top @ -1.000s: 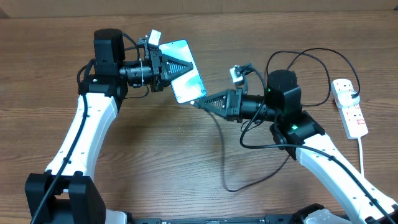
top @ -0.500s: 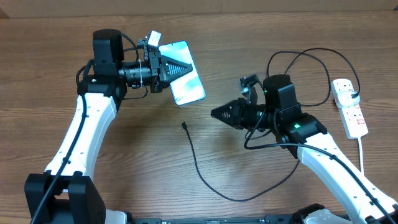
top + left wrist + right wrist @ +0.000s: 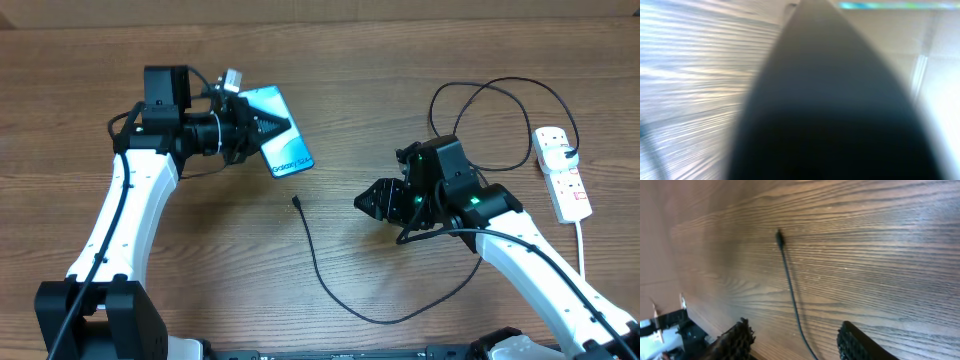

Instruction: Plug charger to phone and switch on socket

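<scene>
The phone (image 3: 287, 152), its blue screen lit, hangs tilted above the table with my left gripper (image 3: 268, 126) shut on its left edge. In the left wrist view a dark blurred shape (image 3: 835, 110) fills the frame. The charger (image 3: 314, 262) lies loose on the wood, its plug tip (image 3: 297, 201) below the phone and apart from it. My right gripper (image 3: 368, 203) stands open to the right of the tip, holding nothing. In the right wrist view the charger (image 3: 788, 282) runs between the fingers (image 3: 735, 341) without touching them. The socket (image 3: 562, 176) lies at the far right.
The black cable sweeps in a wide curve near the front edge (image 3: 400, 318) and loops at the back right (image 3: 480, 95) toward the socket. The strip's white cord (image 3: 581, 245) trails toward the front. Both white arms reach over the wooden table (image 3: 230, 260).
My right gripper has opened, let go of the charger tip and pulled back right. The tip dropped onto the table. My left gripper has carried the phone a little left and turned it.
</scene>
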